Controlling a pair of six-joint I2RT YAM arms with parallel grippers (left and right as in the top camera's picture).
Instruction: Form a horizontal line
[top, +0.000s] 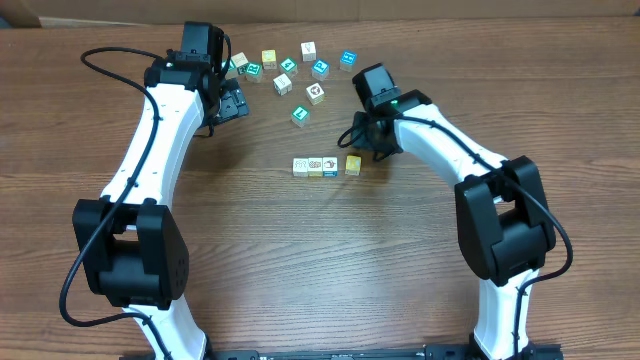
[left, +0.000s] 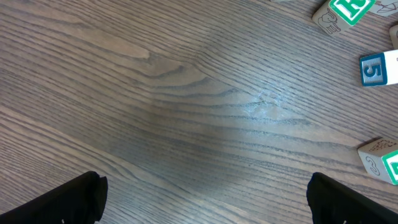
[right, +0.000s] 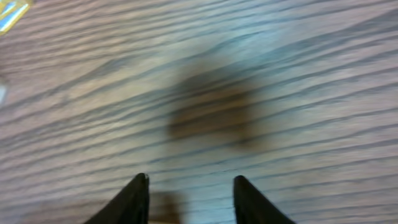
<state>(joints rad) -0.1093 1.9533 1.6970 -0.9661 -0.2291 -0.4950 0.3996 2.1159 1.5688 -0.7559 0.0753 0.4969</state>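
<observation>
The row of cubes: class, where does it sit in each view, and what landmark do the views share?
Overhead: the row of cubes just below centre.
Left wrist: not in it; only loose cubes at the right edge.
Right wrist: a yellow scrap top left, perhaps its end; cannot tell.
Shared: the wood-grain table.

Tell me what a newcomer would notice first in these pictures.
Two white-and-black arms frame the wooden table, the left arm reaching toward a scatter of loose cubes at the far side. At the centre lies a short row of cubes, three close together and a yellow cube a little apart at its right end. The right gripper hangs beside that cube, jaws apart and empty.
</observation>
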